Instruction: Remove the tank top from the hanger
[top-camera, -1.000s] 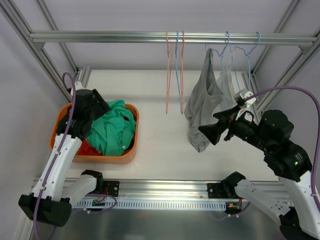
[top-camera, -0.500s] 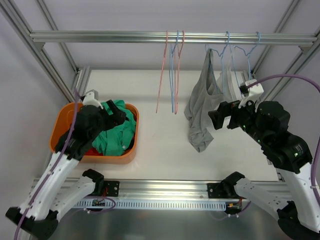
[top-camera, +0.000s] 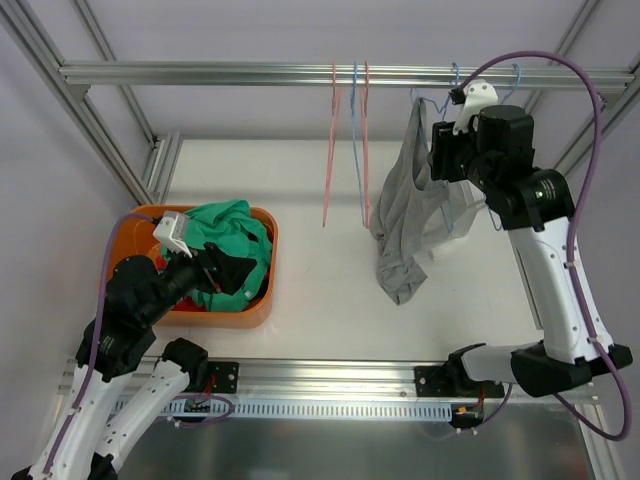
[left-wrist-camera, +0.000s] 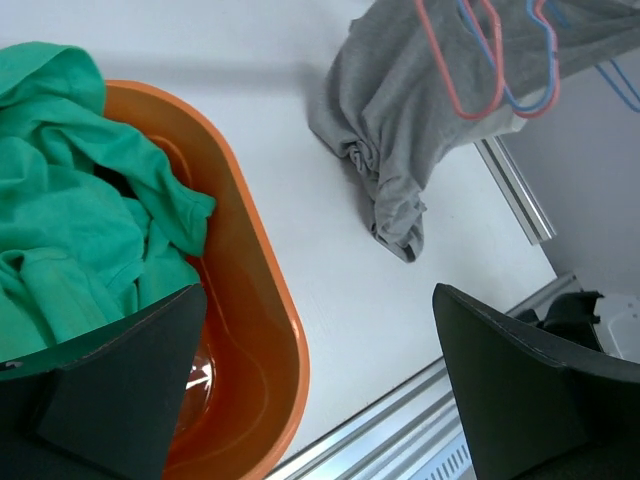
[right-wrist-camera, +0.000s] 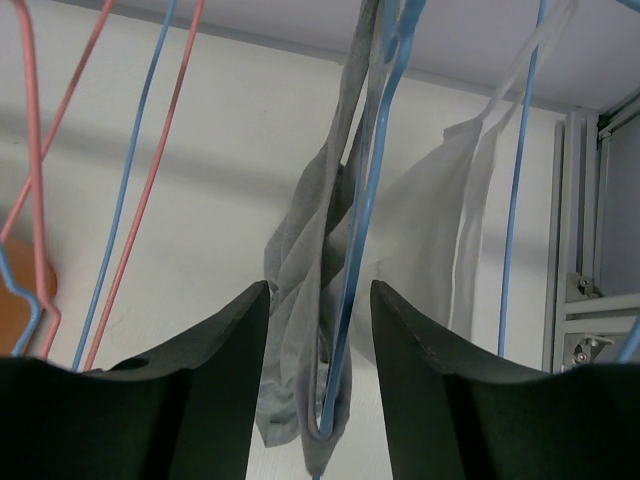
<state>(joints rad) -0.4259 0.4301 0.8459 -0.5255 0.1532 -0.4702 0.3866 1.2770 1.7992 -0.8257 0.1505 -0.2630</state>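
Two fingers of the right gripper (right-wrist-camera: 320, 292) stand apart, the grey tank top (right-wrist-camera: 297, 250) on its blue hanger (right-wrist-camera: 368, 190) hanging just ahead between them, not clamped. The left gripper (left-wrist-camera: 315, 297) also gapes wide by the orange basket (left-wrist-camera: 262, 300), the tank top well beyond it

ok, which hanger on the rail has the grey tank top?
The blue wire hanger just right of the bare pink-blue-pink trio; the grey tank top drapes it. The next blue one holds a white garment.

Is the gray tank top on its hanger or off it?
On. The tank top hangs by its strap over the blue hanger in the right wrist view; from above it dangles below the rail.
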